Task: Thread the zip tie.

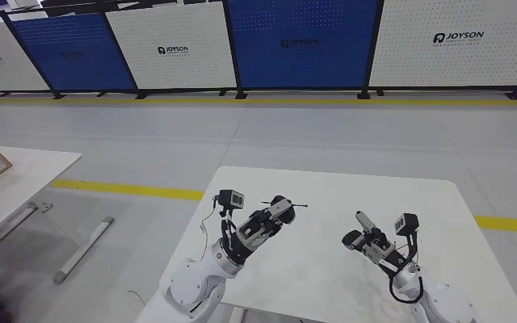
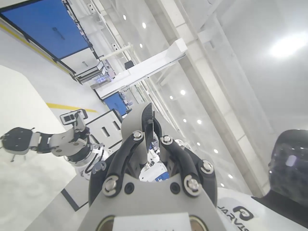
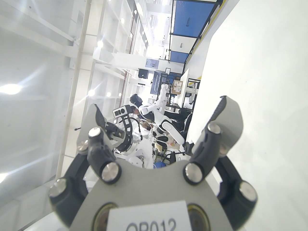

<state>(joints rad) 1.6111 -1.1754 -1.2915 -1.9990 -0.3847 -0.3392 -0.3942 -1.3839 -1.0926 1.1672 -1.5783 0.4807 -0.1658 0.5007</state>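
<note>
Zip tie [image 1: 297, 205] is clamped in the clenched left gripper [image 1: 282, 207], above the white table [image 1: 347, 182]. Right gripper [image 1: 358, 229] is released, fingers spread wide, well apart from it.

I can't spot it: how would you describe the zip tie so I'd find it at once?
Start at the white table: the left gripper over it is pinched shut. The zip tie is the thin black strip poking from its tip toward the right gripper, which is open and empty.

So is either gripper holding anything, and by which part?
Left gripper pinches the zip tie on its strap, both ends poking out. Right gripper holds nothing.
</note>
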